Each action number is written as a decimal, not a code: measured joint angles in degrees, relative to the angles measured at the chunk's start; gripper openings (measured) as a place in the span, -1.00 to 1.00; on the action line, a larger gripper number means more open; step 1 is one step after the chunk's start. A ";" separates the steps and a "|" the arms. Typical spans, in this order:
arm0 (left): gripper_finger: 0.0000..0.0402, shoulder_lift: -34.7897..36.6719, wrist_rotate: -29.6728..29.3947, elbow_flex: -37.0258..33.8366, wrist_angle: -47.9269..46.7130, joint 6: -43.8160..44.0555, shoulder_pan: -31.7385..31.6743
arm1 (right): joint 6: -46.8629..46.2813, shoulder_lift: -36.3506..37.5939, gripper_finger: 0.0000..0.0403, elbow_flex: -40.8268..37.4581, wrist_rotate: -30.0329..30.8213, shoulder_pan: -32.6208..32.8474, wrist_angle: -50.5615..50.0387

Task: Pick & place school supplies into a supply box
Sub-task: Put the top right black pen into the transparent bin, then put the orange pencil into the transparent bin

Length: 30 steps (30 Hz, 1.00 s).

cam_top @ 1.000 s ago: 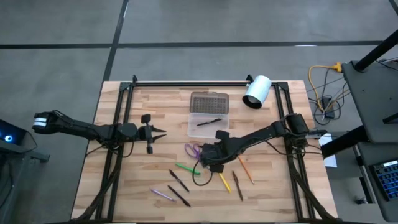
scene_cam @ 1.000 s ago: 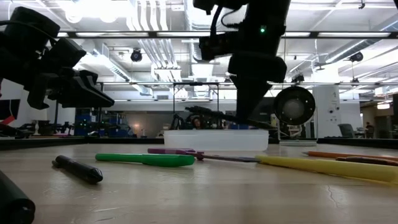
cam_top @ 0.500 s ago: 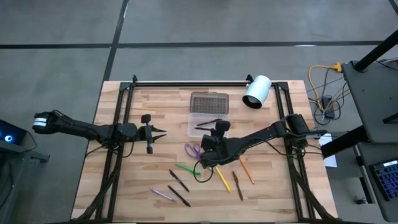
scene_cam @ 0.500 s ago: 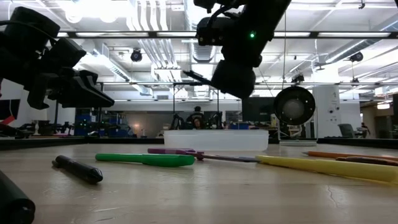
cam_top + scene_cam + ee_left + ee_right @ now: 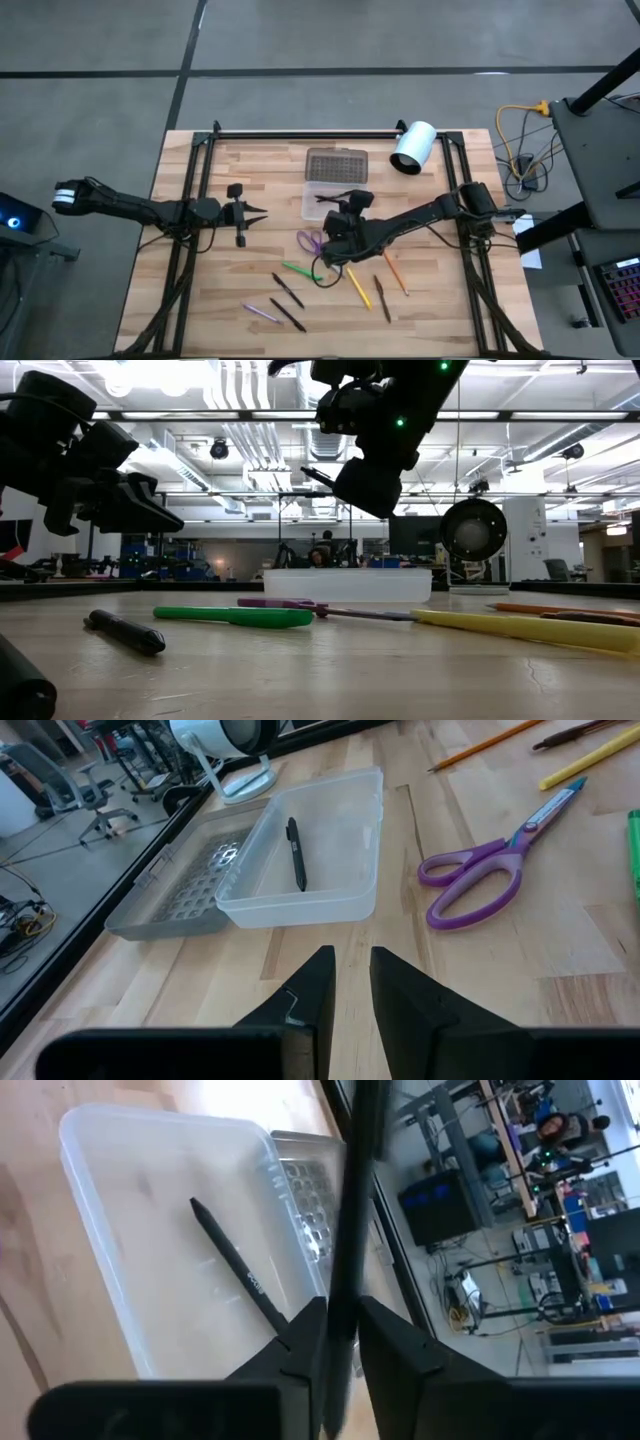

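My right gripper [image 5: 349,203] hovers over the supply box [image 5: 335,199], a clear case whose dotted grey lid [image 5: 337,163] lies open toward the far edge, and is opening around a black pen [image 5: 352,1200]. Another black pen [image 5: 232,1266] lies inside the box. Purple scissors [image 5: 310,241], a green pen [image 5: 300,270], two black pens [image 5: 287,290], a purple pen [image 5: 262,313], and yellow [image 5: 358,287], brown [image 5: 381,297] and orange [image 5: 396,272] pencils lie flat on the table. My left gripper [image 5: 258,212] waits left of the box, slightly open. My right gripper has the black pen [image 5: 338,1312] between its two fingers [image 5: 300,1342]. The pen is lifted clear above the box. One long end runs out past the fingertips, and in the low view a tip [image 5: 312,473] sticks out beside the gripper.
A white cylinder [image 5: 413,147] lies near the table's far right corner. Black frame rails [image 5: 300,134] run along the far edge and down both sides. Bare wood [image 5: 440,310] shows right of the loose pencils.
My right gripper, with a black pen between its fingers, has risen from the table beside the scissors and moved toward the far edge until it is over the supply box, tipping as it went. The pen has been lifted clear of the table.
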<state>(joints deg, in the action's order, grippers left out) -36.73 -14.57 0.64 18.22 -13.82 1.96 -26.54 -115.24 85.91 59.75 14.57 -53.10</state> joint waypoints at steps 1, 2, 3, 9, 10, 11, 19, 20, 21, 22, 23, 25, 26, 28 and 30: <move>-0.74 0.00 0.00 0.00 -0.01 -0.01 0.00 | -0.11 0.00 -0.70 0.00 0.00 0.00 0.02; -0.74 0.00 0.00 0.00 -0.01 0.00 0.00 | -0.09 0.00 -0.67 0.00 0.00 0.03 0.02; -0.74 0.00 0.00 0.00 0.00 0.00 0.00 | -0.09 0.00 -0.65 0.00 0.00 0.07 0.00; -0.74 0.00 0.00 0.00 0.00 0.00 0.00 | -0.09 0.00 -0.54 -0.09 -0.02 0.00 0.00; -0.74 0.00 0.00 0.00 -0.02 0.00 0.00 | -0.09 0.00 -0.53 -0.09 -0.04 0.01 0.00; -0.74 0.00 0.00 0.00 -0.02 -0.01 0.00 | -0.07 0.00 -0.52 -0.09 -0.04 0.03 0.00; -0.74 0.00 0.01 0.00 -0.02 -0.01 0.00 | 0.00 0.00 -0.52 -0.09 -0.17 0.04 0.00; -0.74 0.00 0.00 0.00 -0.01 -0.01 0.00 | 0.00 0.00 -0.53 -0.09 -0.17 0.04 0.00; -0.74 0.00 0.00 0.00 -0.02 -0.01 0.00 | 0.02 0.00 -0.54 -0.09 -0.17 0.04 0.00; -0.74 0.00 0.00 0.00 -0.01 -0.01 0.00 | 0.02 0.00 -0.54 -0.09 -0.17 0.04 0.02; -0.74 0.00 0.00 0.00 -0.01 -0.02 0.00 | 0.08 0.00 -0.55 -0.09 -0.17 0.04 0.04; -0.74 0.00 0.00 0.00 -0.01 0.00 0.00 | 0.15 0.00 -0.57 -0.09 -0.17 0.04 0.04; -0.74 0.00 0.00 0.00 0.00 0.00 0.00 | 0.17 0.00 -0.57 -0.09 -0.17 0.04 0.08; -0.74 0.00 0.00 0.00 0.00 -0.01 0.00 | 0.16 0.00 -0.59 -0.09 -0.17 0.04 0.11; -0.74 0.00 0.00 0.00 0.00 0.00 0.00 | 0.17 0.00 -0.60 -0.09 -0.17 0.04 0.12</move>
<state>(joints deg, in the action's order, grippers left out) -36.73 -14.57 0.64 18.22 -13.82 1.96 -26.37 -115.24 85.82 59.57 14.61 -52.98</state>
